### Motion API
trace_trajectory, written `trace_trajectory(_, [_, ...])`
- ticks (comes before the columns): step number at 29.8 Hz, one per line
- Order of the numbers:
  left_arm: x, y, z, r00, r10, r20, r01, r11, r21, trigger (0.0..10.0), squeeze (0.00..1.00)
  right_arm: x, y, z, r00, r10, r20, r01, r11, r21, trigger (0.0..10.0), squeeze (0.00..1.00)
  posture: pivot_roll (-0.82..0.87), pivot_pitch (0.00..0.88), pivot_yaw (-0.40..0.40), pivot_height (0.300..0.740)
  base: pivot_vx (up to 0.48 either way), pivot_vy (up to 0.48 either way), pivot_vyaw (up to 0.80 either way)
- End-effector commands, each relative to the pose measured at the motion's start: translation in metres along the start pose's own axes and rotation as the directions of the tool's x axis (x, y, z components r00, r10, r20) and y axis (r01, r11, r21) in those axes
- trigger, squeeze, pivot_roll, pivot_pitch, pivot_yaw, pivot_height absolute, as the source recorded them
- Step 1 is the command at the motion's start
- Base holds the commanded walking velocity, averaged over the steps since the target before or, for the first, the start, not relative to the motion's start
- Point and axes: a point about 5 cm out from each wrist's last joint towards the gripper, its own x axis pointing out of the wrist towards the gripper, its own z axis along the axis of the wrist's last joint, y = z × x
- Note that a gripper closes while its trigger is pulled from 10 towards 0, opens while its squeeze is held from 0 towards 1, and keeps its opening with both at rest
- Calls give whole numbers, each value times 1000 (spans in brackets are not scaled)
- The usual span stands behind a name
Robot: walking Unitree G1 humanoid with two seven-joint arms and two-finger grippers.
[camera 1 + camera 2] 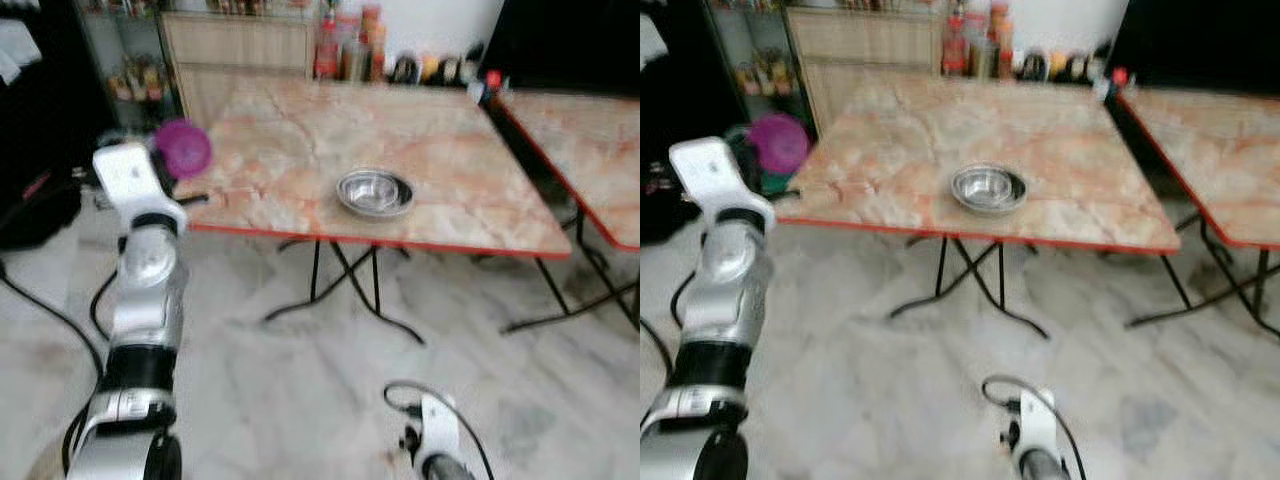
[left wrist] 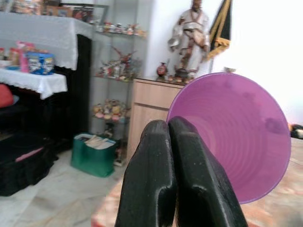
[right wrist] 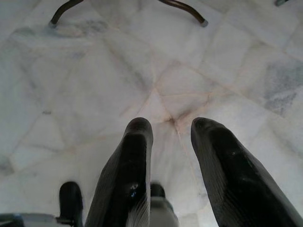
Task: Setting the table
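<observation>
A purple plastic cup (image 1: 182, 148) is held up at the near left corner of the marble table (image 1: 450, 150). My left gripper (image 2: 168, 124) is shut on the purple cup (image 2: 236, 137), its two black fingers pressed together at the rim. A steel bowl (image 1: 375, 192) sits on the table near the front edge, to the right of the cup. My right gripper (image 3: 173, 124) hangs low over the tiled floor, open with nothing between its fingers.
A second marble table (image 1: 590, 140) stands to the right across a narrow gap. Bottles and jars (image 1: 345, 45) line the wall behind. A wooden cabinet (image 1: 235, 45) and a glass shelf stand at the back left. Black folding legs (image 1: 345, 285) spread under the table.
</observation>
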Motion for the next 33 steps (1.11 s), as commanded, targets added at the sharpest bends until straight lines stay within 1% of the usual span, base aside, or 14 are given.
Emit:
trace_trajectory(1, [2,-13,5,999,-41,16,41,999,-10,10000,0,0,-9,-2,1000,-25,-10,25,1000,-5,10000,0,54,0,-22,740,322,0,0])
trace_trajectory(13, [5,-13,7,999,-32,16,32,999,-14,10000,0,1,-9,1,1000,-26,-5,26,1000,0,10000,0,56,0,-29,740,327,0,0])
trace_trajectory(18, [5,-13,7,1000,-27,16,27,1000,-15,10000,0,1,-10,2,1000,-28,-7,28,1000,-9,10000,0,53,0,-35,740,337,0,0])
trace_trajectory(21, [6,-10,8,1000,-17,19,17,1000,-15,10000,0,1,-11,4,1000,-28,-6,28,1000,-14,10000,0,53,0,-37,740,341,0,0])
trace_trajectory(33, [6,-10,10,1000,-12,24,12,1000,-13,10000,0,2,-11,5,1000,-24,-12,24,999,-28,10000,0,52,0,-41,740,339,0,0])
